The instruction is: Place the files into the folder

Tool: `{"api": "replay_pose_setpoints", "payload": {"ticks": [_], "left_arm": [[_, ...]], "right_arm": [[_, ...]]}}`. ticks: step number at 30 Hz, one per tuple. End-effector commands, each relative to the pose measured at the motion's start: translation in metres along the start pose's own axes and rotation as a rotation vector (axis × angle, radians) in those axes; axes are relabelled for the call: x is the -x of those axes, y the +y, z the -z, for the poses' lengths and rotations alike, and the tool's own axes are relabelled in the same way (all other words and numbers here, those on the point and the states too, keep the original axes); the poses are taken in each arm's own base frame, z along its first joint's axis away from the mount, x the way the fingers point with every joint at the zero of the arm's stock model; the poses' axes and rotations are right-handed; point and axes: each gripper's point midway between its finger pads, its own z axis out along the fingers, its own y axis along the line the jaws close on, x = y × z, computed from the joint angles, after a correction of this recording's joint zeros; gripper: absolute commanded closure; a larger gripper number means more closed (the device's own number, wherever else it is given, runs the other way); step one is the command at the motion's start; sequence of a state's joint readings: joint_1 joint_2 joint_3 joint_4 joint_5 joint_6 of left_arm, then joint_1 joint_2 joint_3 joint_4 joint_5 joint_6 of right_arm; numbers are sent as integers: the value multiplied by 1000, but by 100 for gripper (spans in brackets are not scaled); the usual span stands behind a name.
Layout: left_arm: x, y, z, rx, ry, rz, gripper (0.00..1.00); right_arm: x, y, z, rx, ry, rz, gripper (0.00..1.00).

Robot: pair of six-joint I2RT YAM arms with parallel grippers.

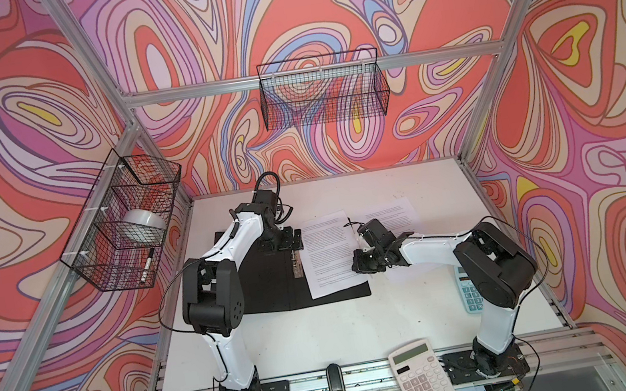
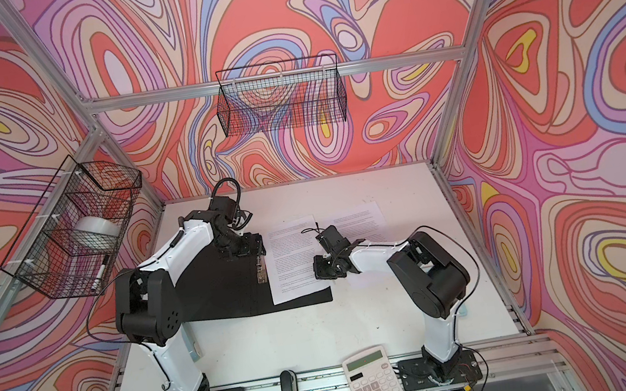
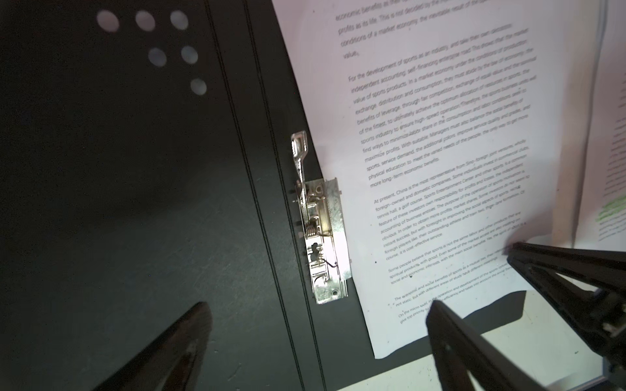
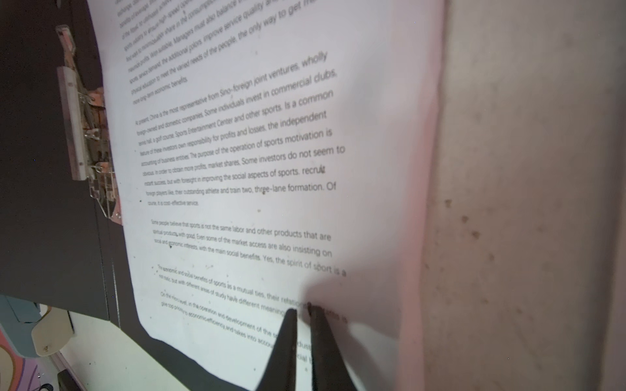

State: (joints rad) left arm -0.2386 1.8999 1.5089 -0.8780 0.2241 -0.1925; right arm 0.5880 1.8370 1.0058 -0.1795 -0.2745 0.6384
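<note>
Lying open in a top view, the folder (image 1: 266, 287) was recorded, the files (image 1: 332, 252) partly on its right half. In the left wrist view, the left gripper (image 3: 318, 304) was seen spread over the clip (image 3: 321, 233). In the right wrist view, the right gripper (image 4: 303, 310) was seen pressed together, tips on the files.

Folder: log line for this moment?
folder open; sheet on it; left gripper open by clip; right gripper shut, tips on sheet

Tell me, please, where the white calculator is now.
In both top views the white calculator lies at the front edge, partly on the metal rail, just left of the right arm's base.
</note>
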Motion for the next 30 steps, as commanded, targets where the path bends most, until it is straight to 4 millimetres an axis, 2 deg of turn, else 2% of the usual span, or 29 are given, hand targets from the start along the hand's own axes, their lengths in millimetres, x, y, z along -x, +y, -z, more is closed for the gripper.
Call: {"api": "replay_pose_setpoints", "payload": {"ticks": [1, 7, 11, 14, 19, 24, 30], "left_arm": [[-14, 2, -11, -6, 28, 91, 0], [-34, -6, -19, -84, 31, 196, 0], [-31, -10, -19, -104, 34, 195, 0], [-25, -14, -14, -115, 30, 187, 0], [-29, -12, -18, -116, 39, 210, 0], [-30, -14, -20, -123, 47, 211, 0], [-32, -12, -25, -112, 67, 218, 0]], "right_arm": [[-12, -8, -9, -19, 59, -2, 89], [-15, -6, -10, -5, 75, -15, 87], [-12, 4, -10, 37, 82, -31, 85], [3, 19, 8, 56, 31, -27, 81], [36, 38, 48, 42, -77, 12, 77], [48, 15, 53, -17, -105, -27, 77], [48, -13, 44, -61, -118, -90, 81]]}}
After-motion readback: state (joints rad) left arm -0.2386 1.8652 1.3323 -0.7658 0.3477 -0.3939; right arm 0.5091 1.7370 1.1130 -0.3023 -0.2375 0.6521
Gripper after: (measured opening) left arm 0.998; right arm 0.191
